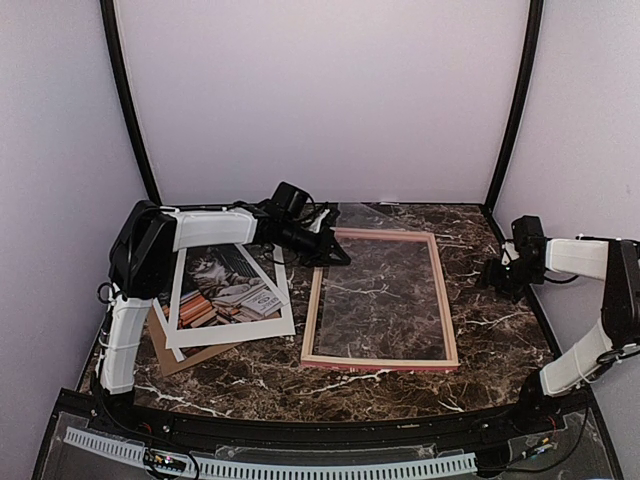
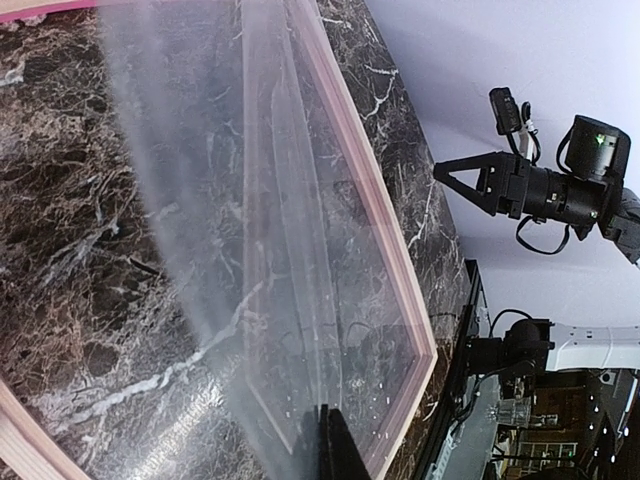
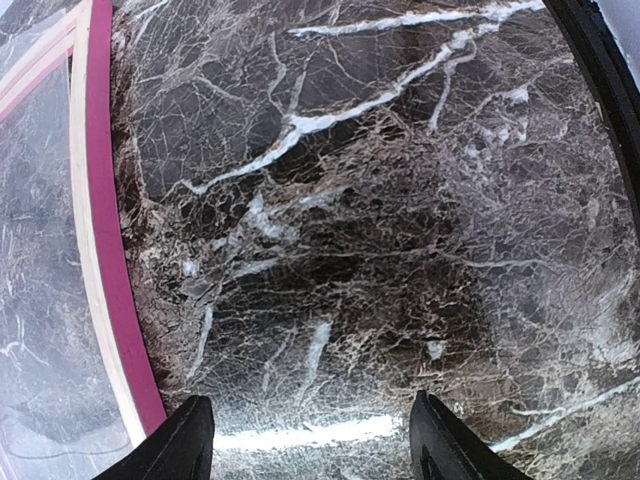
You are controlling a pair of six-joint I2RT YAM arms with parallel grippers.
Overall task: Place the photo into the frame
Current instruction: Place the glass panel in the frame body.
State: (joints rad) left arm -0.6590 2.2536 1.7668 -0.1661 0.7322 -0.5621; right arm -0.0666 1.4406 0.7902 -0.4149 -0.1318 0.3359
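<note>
Left jaws pinch clear pane (image 2: 300, 250) over frame (image 1: 380, 361); right jaws apart

A white mat (image 1: 240, 328) overlaps a brown backing board (image 1: 185, 357) on the dark marble table (image 1: 500, 340); a clear sheet (image 2: 200, 200) slants.

Polished marble-look table (image 1: 500, 335), dark with white veins, catching streaks of glare. Pale bare wood face and pink satin sides on frame (image 1: 380, 361). Transparent, smooth, glossy clear pane (image 2: 230, 250) at frame; glass or acrylic unclear. Paper photo (image 1: 222, 288), slight sheen. Matt card white mat (image 1: 238, 329). Plain brown matt backing board (image 1: 172, 352). Smooth white plastic shell on left arm (image 1: 205, 228).
</note>
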